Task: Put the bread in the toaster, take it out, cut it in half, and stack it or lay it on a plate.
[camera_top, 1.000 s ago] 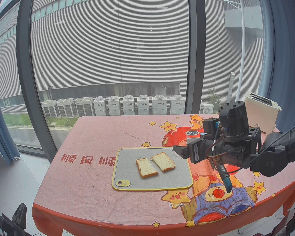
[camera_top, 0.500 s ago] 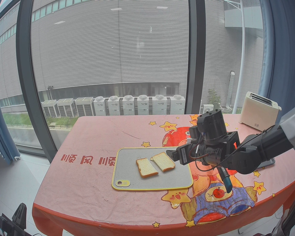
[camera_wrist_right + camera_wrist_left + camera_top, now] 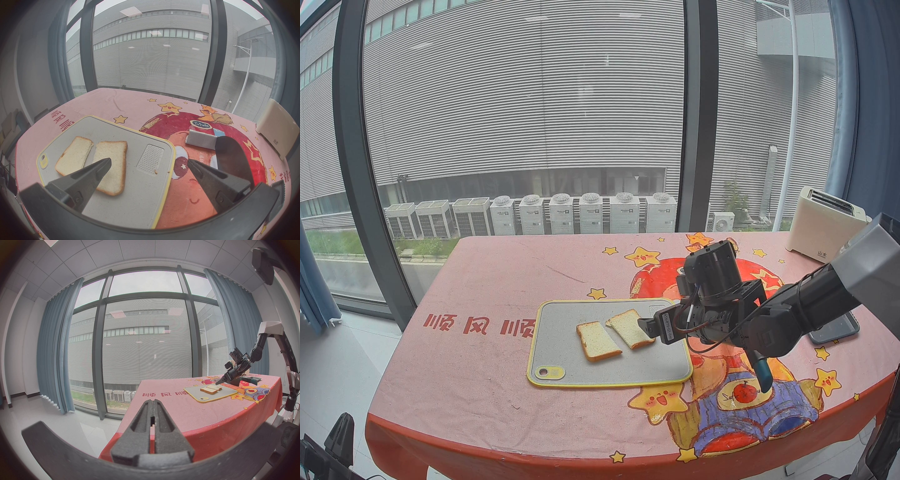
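Left gripper [image 3: 153, 427]: low, off the near-left edge of the table, well apart from the work. Its black foam-padded fingers are pressed together with nothing between them.

Table with pink-red cartoon-print cloth [image 3: 487, 387]. A grey rectangular cutting board with yellow rim [image 3: 562, 356] lies flat at the middle of it. To the right of the board is a blue-handled utensil [image 3: 763, 375], its far end hidden under the right arm.

Task item: two tan-crusted halves of white toast, both flat on the board, side by side and nearly touching. These are the left bread half [image 3: 598, 341] and the right bread half [image 3: 629, 329].

Right gripper [image 3: 149, 162]: over the right part of the board, pointing toward the right bread half. The fingers are spread wide and hold nothing. One fingertip [image 3: 101, 165] sits over that half, the other over the cloth past the board's edge. I cannot tell whether it touches the bread.

Cream box-shaped toaster [image 3: 825, 226]: far right corner, slots empty.
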Motion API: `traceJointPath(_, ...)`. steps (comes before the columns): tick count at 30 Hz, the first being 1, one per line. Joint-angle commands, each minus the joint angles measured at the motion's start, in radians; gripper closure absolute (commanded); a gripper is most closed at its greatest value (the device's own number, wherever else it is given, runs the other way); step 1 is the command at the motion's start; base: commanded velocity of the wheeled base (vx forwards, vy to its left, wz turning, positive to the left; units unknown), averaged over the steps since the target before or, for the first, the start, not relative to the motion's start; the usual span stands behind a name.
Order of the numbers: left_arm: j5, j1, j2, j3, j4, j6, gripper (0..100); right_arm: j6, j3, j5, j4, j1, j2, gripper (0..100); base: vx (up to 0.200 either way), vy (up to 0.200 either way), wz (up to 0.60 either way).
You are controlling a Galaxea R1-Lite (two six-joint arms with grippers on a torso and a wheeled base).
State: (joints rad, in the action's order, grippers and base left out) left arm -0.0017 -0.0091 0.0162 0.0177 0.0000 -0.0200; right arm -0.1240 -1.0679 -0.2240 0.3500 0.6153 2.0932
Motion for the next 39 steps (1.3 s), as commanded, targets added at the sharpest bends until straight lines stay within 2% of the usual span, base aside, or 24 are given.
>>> traceJointPath(1,0.000,0.000,-0.016,-0.016,0.000,0.000,100,0.000,-0.020,0.002,0.000,-0.003,0.030,0,0.000,0.000,0.00)
traceJointPath(13,0.000,0.000,-0.016,-0.016,0.000,0.000,100,0.003,-0.072,0.000,-0.016,-0.012,0.059,0,0.000,0.000,0.00)
traceJointPath(38,0.000,0.000,-0.016,-0.016,0.000,0.000,100,0.011,-0.041,0.002,-0.016,-0.009,0.074,0,0.000,0.000,0.00)
traceJointPath(39,0.000,0.000,-0.016,-0.018,0.000,0.000,100,0.011,-0.040,0.002,-0.016,-0.006,0.071,100,0.000,0.000,0.00)
